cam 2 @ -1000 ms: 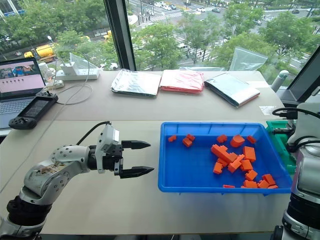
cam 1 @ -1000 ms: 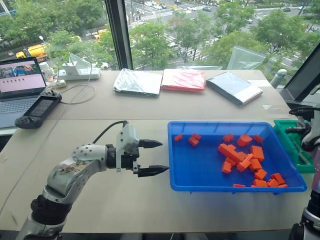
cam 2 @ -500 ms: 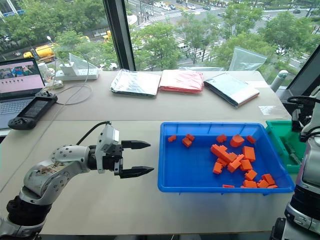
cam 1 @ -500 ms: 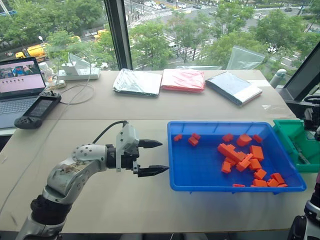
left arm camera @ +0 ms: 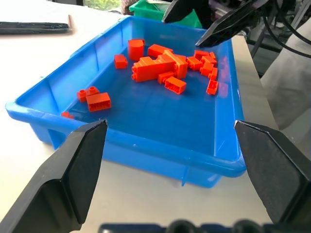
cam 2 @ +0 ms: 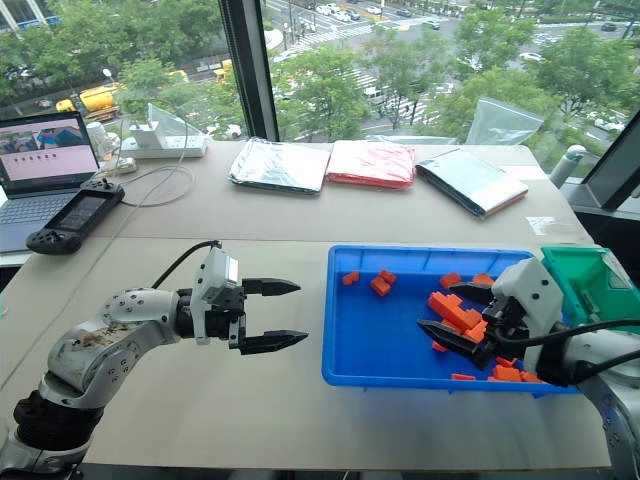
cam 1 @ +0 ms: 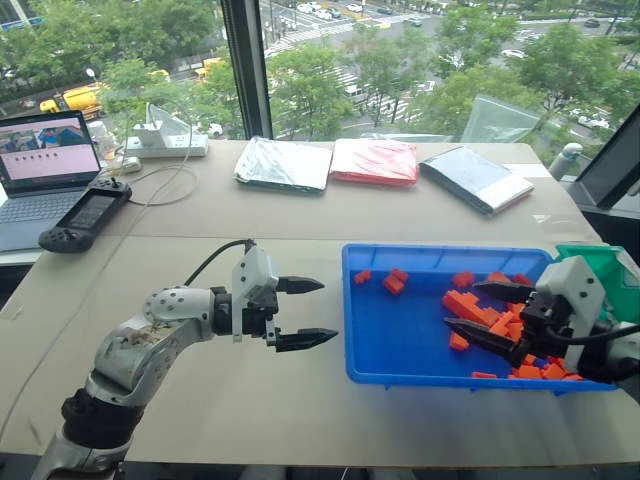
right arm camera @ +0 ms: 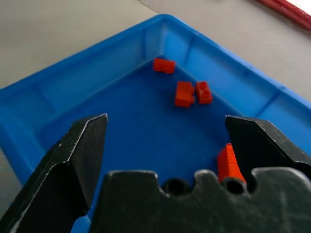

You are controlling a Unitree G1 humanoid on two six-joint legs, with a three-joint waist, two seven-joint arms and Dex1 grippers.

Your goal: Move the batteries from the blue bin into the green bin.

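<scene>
Here, in the left eye view, the blue bin is seen lying on the tabletop toward the robot's right, with orange bricks gathered mostly in its right half and a few small ones near its far left corner. The green bin is set just beside the blue bin's right end. The left pincer is held above the tabletop just left of the blue bin, its jaws spread wide and nothing between them. The right pincer is held over the brick pile inside the blue bin, jaws wide apart, gripping nothing. A laptop and a black handheld controller are placed at the far left; three flat packets are laid along the far edge.

In the left wrist view, the blue bin is seen between the spread fingers, with the right pincer over its far end.

In the right wrist view, open fingers are framed around the bin's corner and four bricks.
</scene>
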